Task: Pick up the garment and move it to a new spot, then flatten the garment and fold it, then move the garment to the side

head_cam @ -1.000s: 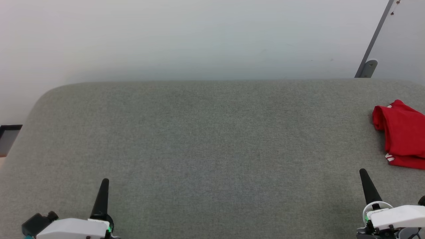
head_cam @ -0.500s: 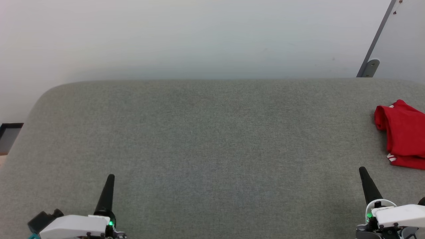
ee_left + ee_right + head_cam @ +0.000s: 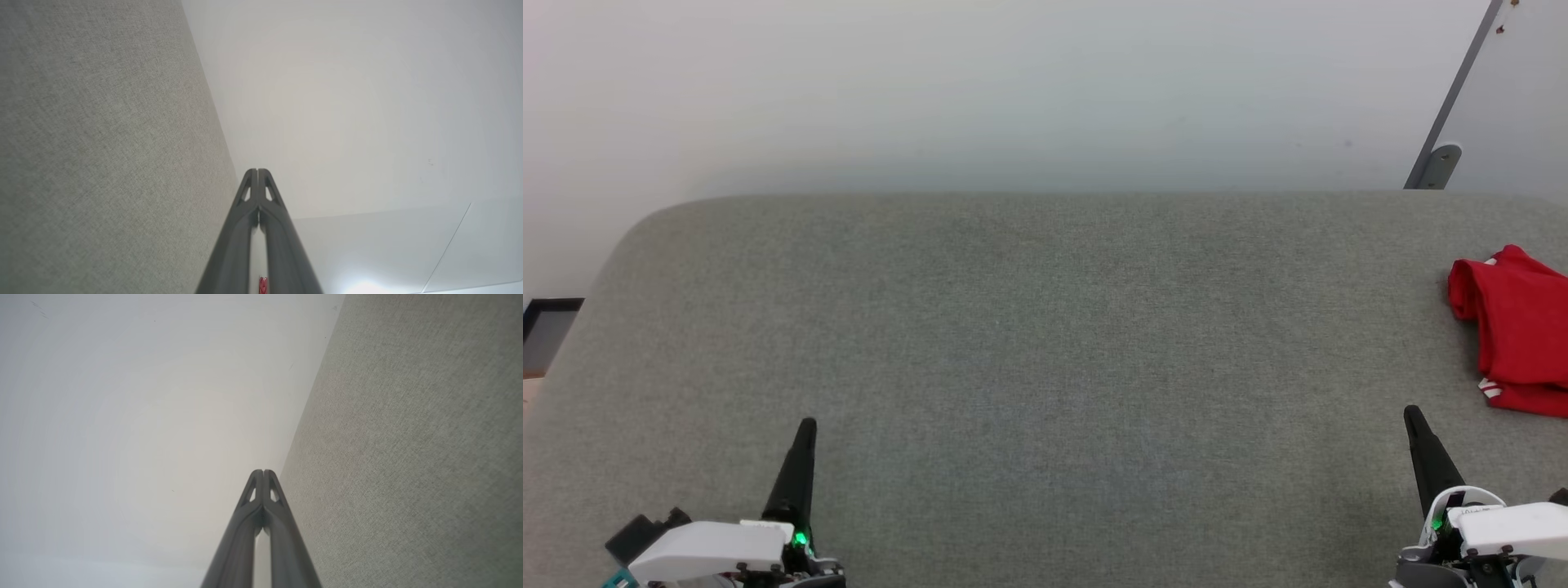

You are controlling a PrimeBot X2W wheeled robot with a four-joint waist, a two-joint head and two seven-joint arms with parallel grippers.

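Head view: folded red garment [image 3: 1515,327] sits at the far right edge of the counter [image 3: 1045,343].
The left gripper [image 3: 805,429] and right gripper [image 3: 1413,416] hang low near the front, fingers pressed together, holding nothing. Looks like the job's basically done and the arms are just out of the way.

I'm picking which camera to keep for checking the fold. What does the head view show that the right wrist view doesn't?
Head view adds: the garment, red, lying at the right end of the surface and cut by the frame edge; the left gripper, shut; a bracket on the wall.
Right wrist view adds: a close look along the right gripper, fingers pressed together, small cut-outs near the tips.
Both: the right gripper, shut and empty, the grey surface and the pale wall.
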